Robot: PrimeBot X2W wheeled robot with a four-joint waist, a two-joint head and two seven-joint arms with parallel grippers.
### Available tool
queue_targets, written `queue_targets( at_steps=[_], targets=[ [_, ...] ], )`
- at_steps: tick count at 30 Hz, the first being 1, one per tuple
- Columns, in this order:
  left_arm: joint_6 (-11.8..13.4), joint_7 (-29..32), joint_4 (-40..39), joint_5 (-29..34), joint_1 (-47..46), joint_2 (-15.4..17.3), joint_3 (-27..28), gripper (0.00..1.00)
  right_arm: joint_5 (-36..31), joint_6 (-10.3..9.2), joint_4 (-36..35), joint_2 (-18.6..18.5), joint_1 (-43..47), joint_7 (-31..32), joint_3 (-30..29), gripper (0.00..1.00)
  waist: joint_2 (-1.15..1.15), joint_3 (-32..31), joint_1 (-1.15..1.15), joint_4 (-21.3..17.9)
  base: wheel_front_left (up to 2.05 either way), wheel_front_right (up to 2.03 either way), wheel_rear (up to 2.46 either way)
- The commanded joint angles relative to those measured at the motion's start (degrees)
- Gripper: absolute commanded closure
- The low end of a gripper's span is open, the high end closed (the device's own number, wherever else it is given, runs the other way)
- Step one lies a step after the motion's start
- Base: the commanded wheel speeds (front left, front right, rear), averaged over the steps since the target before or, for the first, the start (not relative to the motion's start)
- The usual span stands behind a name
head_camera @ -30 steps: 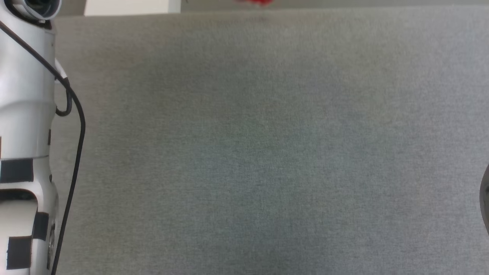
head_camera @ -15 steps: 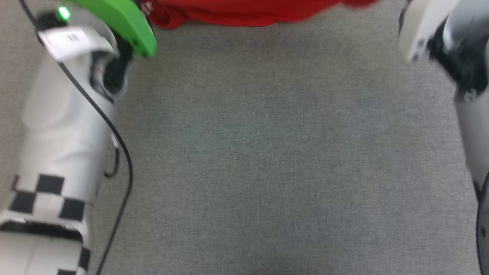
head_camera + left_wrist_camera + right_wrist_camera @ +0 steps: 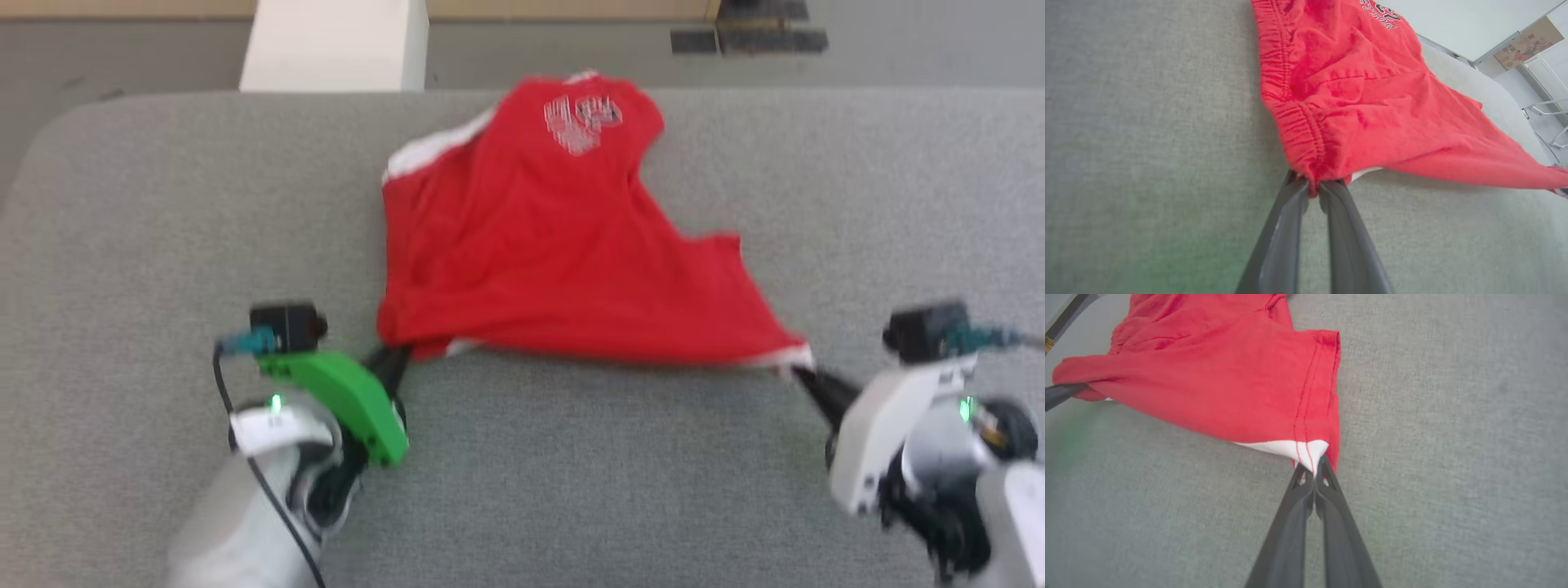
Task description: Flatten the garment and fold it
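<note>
View higher than before; garment [image 3: 555,261] on grey cushion [image 3: 163,204], white post [image 3: 335,45] beyond.

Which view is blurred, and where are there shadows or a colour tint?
Head view: soft all over, the white print on the garment smeared. Left wrist view: sharp, a shadow under the lifted edge, a green tint on the grey surface at lower left. Right wrist view: stitching sharp, green haze at left.

grey fabric tabletop [image 3: 571,490] w/ rounded corner; white post [image 3: 335,45] behind, grey floor [image 3: 122,57].
</note>
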Motion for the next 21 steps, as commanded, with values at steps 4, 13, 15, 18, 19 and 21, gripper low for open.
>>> queue_targets(
  at_steps=[4,13,15,18,19,21],
  targets=[
    [1.5,0.5,-3.4,-2.3,8.2,0.7,0.1,1.0,1.4,-0.12,-3.9,2.4,9.6,3.6,-2.5,1.0,0.0,-7.5,0.01,1.2,0.0,0.0,0.0],
    [7.9,2.0,-13.9,-6.2,22.7,2.8,2.3,1.0,3.7,-0.12,-12.7,5.7,24.0,15.6,-5.9,1.0,0.0,-10.4,0.01,0.0,0.0,0.0,0.0],
    [9.6,2.7,-16.5,-6.5,25.3,3.5,2.5,1.0,4.4,-0.12,-14.6,5.9,26.7,19.0,-6.2,1.0,0.0,-10.6,0.01,-0.1,0.0,0.0,0.0],
    [12.6,3.9,-21.9,-7.0,29.8,5.0,3.0,1.0,5.8,-0.12,-18.6,6.8,31.3,26.0,-7.2,1.0,0.0,-10.9,0.01,-0.2,0.0,0.0,0.0],
    [13.0,4.1,-22.8,-7.1,30.3,5.3,3.2,1.0,5.9,-0.12,-19.3,6.9,31.8,27.2,-7.4,1.0,0.0,-10.9,0.01,-0.1,0.0,0.0,0.0],
    [13.6,4.0,-24.2,-7.5,31.0,5.6,3.7,1.0,5.9,-0.12,-20.8,7.4,31.6,27.6,-7.9,1.0,0.0,-10.9,0.01,-0.1,0.0,0.0,0.0]
  ],
)
